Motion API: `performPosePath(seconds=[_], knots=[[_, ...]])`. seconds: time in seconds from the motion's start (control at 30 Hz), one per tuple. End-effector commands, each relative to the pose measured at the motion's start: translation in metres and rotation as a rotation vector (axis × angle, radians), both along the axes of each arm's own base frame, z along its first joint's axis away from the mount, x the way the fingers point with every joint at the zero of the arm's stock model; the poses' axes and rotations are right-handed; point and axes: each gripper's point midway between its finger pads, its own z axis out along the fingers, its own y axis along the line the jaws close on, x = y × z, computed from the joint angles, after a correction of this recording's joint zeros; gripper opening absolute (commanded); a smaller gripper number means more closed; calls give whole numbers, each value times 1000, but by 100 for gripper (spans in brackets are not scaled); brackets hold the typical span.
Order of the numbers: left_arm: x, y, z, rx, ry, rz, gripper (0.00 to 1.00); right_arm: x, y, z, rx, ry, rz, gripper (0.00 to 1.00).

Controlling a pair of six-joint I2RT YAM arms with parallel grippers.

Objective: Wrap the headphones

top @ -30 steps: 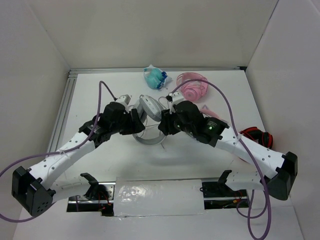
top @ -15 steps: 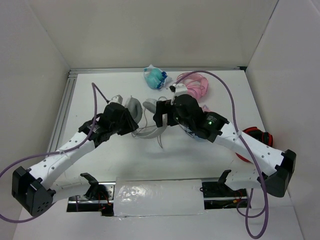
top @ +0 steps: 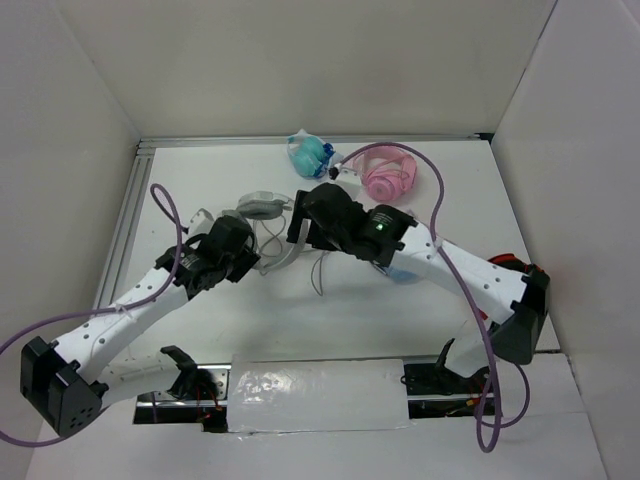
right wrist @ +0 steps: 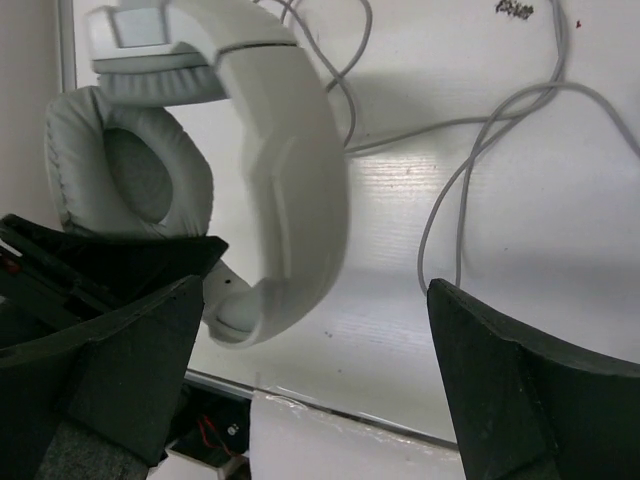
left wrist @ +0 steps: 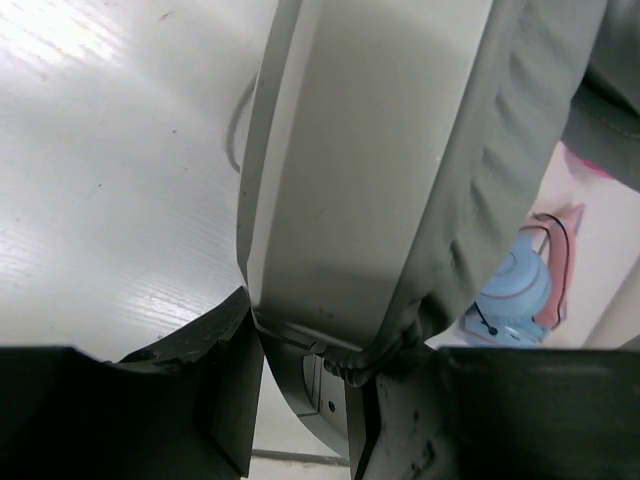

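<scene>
Top: shows the headphones [top: 262, 208] now left and far of centre versus a second ago. Puts right gripper [top: 298, 222] over them, left gripper [top: 246, 252] at an ear cup. Leaves cable [top: 318, 272] loose on the near side, so nothing wrapped yet.
Left wrist: clamps an ear cup, pinched tight.
Right wrist: spread wide, holding nothing; cable sprawled right.

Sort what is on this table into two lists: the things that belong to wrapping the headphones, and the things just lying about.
Belong to the job:
large light-grey padded over-ear headphones with thin grey cable
left hand, closed on one of their ear cups
right hand, open near them

Just lying about:
small blue-cupped headphones
pink plastic headphones
red-and-black bundle, partly hidden
</scene>
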Motion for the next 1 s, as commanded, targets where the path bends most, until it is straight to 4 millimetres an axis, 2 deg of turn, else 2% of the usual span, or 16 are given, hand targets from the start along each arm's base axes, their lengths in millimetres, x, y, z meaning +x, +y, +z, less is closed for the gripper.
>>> performPosePath(seconds=[0.0,0.03,0.13,0.17,0.27,0.37,0.5,0.57,0.6,0.7,0.73,0.77,0.8,0.9,0.93,0.97], knots=[[15,-5,17,-36,-53,107,0,-7,3,4,-25,40,-50,100],[13,-4,14,-38,-17,139,0,-6,5,8,-31,24,-41,100],[10,-2,9,-19,36,181,0,-6,17,-3,-41,50,-32,100],[9,-2,9,-15,41,187,0,-4,18,-15,-64,73,-43,100],[12,-5,12,-25,29,187,0,0,17,-34,-93,122,-82,100],[15,-11,17,-53,-6,156,0,2,26,-51,-103,160,-69,100],[15,-15,19,-68,-36,117,0,14,36,-63,-102,183,-59,98],[13,-12,18,-64,-31,129,0,25,37,-60,-97,178,-69,92],[13,-11,18,-59,-31,137,0,29,36,-65,-116,180,-84,83],[11,-7,17,-44,-22,150,0,35,27,-64,-161,171,-125,72],[12,-7,17,-37,-26,151,0,36,25,-64,-173,165,-131,59],[13,-6,15,-30,-23,154,0,36,25,-64,-174,166,-129,51],[12,-4,13,-22,-13,164,0,34,25,-63,-171,163,-124,36],[14,-6,13,-15,-7,159,0,32,26,-61,-167,152,-107,0],[13,-9,14,-3,-9,122,6,32,26,-59,-173,145,-98,0],[15,-15,20,-2,-35,63,30,33,24,-55,-187,122,-90,0]])
